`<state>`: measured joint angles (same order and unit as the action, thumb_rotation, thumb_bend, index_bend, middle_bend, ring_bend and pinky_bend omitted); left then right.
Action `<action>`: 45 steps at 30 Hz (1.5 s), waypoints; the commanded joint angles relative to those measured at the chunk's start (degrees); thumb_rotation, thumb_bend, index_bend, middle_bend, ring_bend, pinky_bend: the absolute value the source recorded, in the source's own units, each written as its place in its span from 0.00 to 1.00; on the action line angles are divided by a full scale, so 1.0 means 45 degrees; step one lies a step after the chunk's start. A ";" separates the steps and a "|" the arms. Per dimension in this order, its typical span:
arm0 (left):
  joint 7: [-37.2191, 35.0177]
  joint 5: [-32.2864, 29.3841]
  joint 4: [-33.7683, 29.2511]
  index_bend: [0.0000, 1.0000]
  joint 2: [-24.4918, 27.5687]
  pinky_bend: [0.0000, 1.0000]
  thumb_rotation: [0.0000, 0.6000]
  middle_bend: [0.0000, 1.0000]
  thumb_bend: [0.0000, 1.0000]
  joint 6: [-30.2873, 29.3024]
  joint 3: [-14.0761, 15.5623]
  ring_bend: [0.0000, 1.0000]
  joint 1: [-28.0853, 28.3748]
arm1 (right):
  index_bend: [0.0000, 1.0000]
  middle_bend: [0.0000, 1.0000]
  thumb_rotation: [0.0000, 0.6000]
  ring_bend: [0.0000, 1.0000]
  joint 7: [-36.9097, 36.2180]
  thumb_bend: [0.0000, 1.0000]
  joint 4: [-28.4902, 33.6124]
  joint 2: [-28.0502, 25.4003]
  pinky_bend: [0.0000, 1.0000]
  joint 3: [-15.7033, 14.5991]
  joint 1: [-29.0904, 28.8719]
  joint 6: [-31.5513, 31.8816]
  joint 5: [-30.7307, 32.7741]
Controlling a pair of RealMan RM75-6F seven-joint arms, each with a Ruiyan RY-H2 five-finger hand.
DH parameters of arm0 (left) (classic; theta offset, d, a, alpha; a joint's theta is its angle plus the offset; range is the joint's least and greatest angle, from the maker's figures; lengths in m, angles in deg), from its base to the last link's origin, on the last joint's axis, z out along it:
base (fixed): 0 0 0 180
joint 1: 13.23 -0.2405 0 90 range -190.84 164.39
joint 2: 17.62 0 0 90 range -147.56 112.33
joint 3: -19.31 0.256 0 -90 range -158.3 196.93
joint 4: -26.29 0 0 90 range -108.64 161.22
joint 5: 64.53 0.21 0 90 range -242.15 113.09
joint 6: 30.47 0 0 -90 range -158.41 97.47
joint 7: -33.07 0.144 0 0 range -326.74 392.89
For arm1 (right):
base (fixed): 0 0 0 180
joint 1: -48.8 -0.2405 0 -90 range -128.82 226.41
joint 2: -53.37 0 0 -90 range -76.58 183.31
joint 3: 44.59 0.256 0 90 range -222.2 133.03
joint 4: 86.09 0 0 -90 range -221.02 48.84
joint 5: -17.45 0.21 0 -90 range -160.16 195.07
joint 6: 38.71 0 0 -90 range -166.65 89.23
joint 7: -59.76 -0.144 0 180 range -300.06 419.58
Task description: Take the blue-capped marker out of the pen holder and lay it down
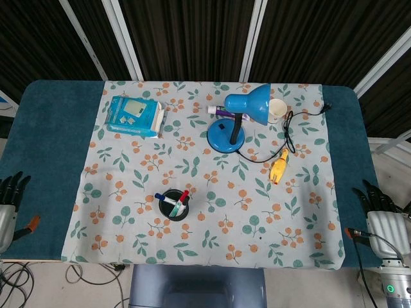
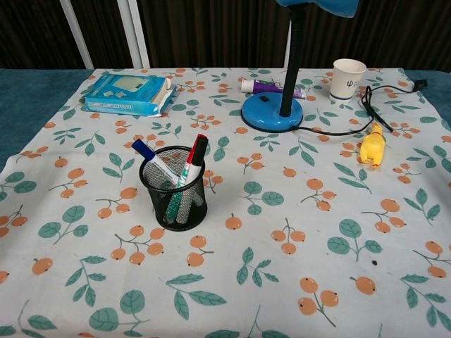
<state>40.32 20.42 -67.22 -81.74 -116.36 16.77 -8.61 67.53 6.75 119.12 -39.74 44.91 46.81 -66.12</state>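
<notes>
A: Where is the blue-capped marker?

B: In the black mesh pen holder, near the front of the table and a little left of centre. It leans to the left, its blue cap sticking up past the holder's rim. A red-capped marker stands next to it, leaning right.

A: And the robot hands?

B: The left robot hand sits at the table's near left edge, over the bare blue surface, fingers pointing away and slightly apart, holding nothing. The right robot hand is at the near right edge, fingers likewise spread and empty. Both are well apart from the holder, and only the head view shows them.

A: What is around the holder?

B: Only the flowered cloth on every side. The cloth's near edge runs just behind the table's front edge, and its left and right edges leave blue strips of table showing.

A: What fills the far part?

B: A blue box at far left. Right of centre, a blue desk lamp with a purple tube just behind its base. Then a paper cup, a black cord and a yellow toy.
</notes>
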 commanded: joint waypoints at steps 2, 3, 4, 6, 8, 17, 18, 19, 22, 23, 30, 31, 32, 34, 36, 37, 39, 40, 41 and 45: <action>0.0013 -0.0013 -0.0001 0.03 -0.0004 0.00 1.00 0.00 0.23 0.0007 -0.0001 0.00 -0.0001 | 0.18 0.05 1.00 0.09 -0.0005 0.19 0.0002 -0.0003 0.18 -0.0007 0.0001 0.0000 -0.0012; 0.0012 -0.0012 -0.0002 0.03 0.0000 0.00 1.00 0.00 0.23 0.0015 0.0005 0.00 -0.0001 | 0.18 0.05 1.00 0.09 -0.0003 0.19 0.0002 -0.0005 0.18 -0.0011 0.0000 -0.0008 -0.0013; 0.0006 -0.0012 -0.0001 0.03 0.0015 0.00 1.00 0.00 0.23 0.0021 0.0006 0.00 0.0000 | 0.18 0.05 1.00 0.09 0.0012 0.19 0.0011 -0.0007 0.18 -0.0015 -0.0004 -0.0027 -0.0002; -0.0002 -0.0026 -0.0012 0.03 0.0024 0.00 1.00 0.00 0.23 -0.0002 0.0000 0.00 -0.0016 | 0.18 0.05 1.00 0.09 0.0030 0.19 0.0031 -0.0010 0.18 -0.0016 -0.0010 -0.0052 0.0016; -0.0017 -0.0013 -0.0026 0.03 0.0028 0.00 1.00 0.00 0.23 -0.0063 -0.0008 0.00 -0.0040 | 0.18 0.05 1.00 0.09 0.0039 0.19 0.0043 -0.0009 0.18 -0.0013 -0.0017 -0.0062 0.0019; -0.0076 0.0065 0.0076 0.03 -0.0043 0.00 1.00 0.00 0.23 -0.0055 -0.0031 0.00 0.0008 | 0.18 0.05 1.00 0.09 -0.0002 0.19 0.0043 -0.0037 0.18 0.0010 0.0017 -0.0017 0.0072; -0.0086 0.0045 0.0086 0.03 -0.0045 0.00 1.00 0.00 0.23 -0.0013 -0.0035 0.00 0.0025 | 0.18 0.05 1.00 0.09 0.0003 0.19 0.0049 -0.0040 0.18 0.0008 0.0021 -0.0013 0.0070; -0.0103 0.0026 0.0094 0.03 -0.0046 0.00 1.00 0.00 0.23 0.0024 -0.0043 0.00 0.0045 | 0.18 0.05 1.00 0.09 0.0016 0.19 0.0050 -0.0042 0.18 0.0003 0.0024 -0.0010 0.0065; -0.0144 0.0019 0.0107 0.03 -0.0048 0.00 1.00 0.00 0.23 0.0028 -0.0060 0.00 0.0057 | 0.18 0.05 1.00 0.09 0.0021 0.19 0.0064 -0.0043 0.18 0.0006 0.0028 -0.0015 0.0084; -0.0171 0.0027 0.0117 0.03 -0.0050 0.00 1.00 0.00 0.23 0.0019 -0.0067 0.00 0.0060 | 0.18 0.05 1.00 0.09 0.0024 0.19 0.0062 -0.0044 0.18 0.0009 0.0029 -0.0011 0.0086; -0.1575 0.0471 0.0803 0.08 -0.0141 0.00 1.00 0.00 0.23 0.0345 -0.0179 0.00 0.0497 | 0.18 0.05 1.00 0.09 0.0034 0.19 0.0134 -0.0053 0.18 0.0002 0.0050 -0.0038 0.0151; -0.2212 0.0596 0.0983 0.09 -0.0150 0.00 1.00 0.00 0.23 0.0520 -0.0202 0.00 0.0663 | 0.18 0.05 1.00 0.09 0.0039 0.19 0.0156 -0.0050 0.18 -0.0001 0.0060 -0.0035 0.0168; -0.2910 0.0676 0.1188 0.11 -0.0158 0.00 1.00 0.00 0.23 0.0745 -0.0225 0.00 0.0841 | 0.18 0.05 1.00 0.09 0.0052 0.19 0.0176 -0.0046 0.18 0.0001 0.0070 -0.0030 0.0189; -0.3870 0.0757 0.1423 0.11 -0.0072 0.00 1.00 0.01 0.23 0.1305 -0.0239 0.00 0.1212 | 0.18 0.05 1.00 0.09 0.0076 0.19 0.0214 -0.0037 0.18 -0.0005 0.0080 -0.0042 0.0221; -0.4297 0.0998 0.1430 0.12 0.0114 0.00 1.00 0.01 0.23 0.1943 -0.0326 0.00 0.1791 | 0.18 0.05 1.00 0.09 0.0125 0.19 0.0239 -0.0037 0.18 -0.0012 0.0073 -0.0069 0.0232; -0.4412 0.1098 0.1351 0.13 0.0178 0.00 1.00 0.01 0.23 0.2195 -0.0395 0.00 0.2060 | 0.18 0.05 1.00 0.09 0.0143 0.19 0.0244 -0.0034 0.18 -0.0013 0.0071 -0.0072 0.0232; -0.4632 0.1100 0.0903 0.14 0.0332 0.00 1.00 0.01 0.23 0.3031 -0.0589 0.00 0.2744 | 0.18 0.05 1.00 0.09 0.0174 0.19 0.0257 -0.0029 0.18 -0.0011 0.0076 -0.0057 0.0231; -0.4622 0.1095 0.0451 0.14 0.0482 0.00 1.00 0.01 0.23 0.3812 -0.0666 0.00 0.3280 | 0.18 0.05 1.00 0.09 0.0183 0.19 0.0264 -0.0026 0.18 -0.0005 0.0083 -0.0059 0.0260; -0.4572 0.0985 0.0169 0.14 0.0606 0.00 1.00 0.01 0.23 0.4313 -0.0719 0.00 0.3585 | 0.18 0.05 1.00 0.09 0.0186 0.19 0.0274 -0.0029 0.18 -0.0001 0.0086 -0.0068 0.0285; -0.4208 0.0214 -0.0786 0.15 0.0727 0.00 1.00 0.01 0.24 0.5869 -0.0949 0.00 0.4513 | 0.18 0.05 1.00 0.09 0.0212 0.19 0.0326 -0.0057 0.18 -0.0001 0.0090 -0.0132 0.0375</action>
<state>20.81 23.54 -67.26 -79.49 -94.77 13.70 7.85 68.49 8.21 118.87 -39.74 45.31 46.23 -64.44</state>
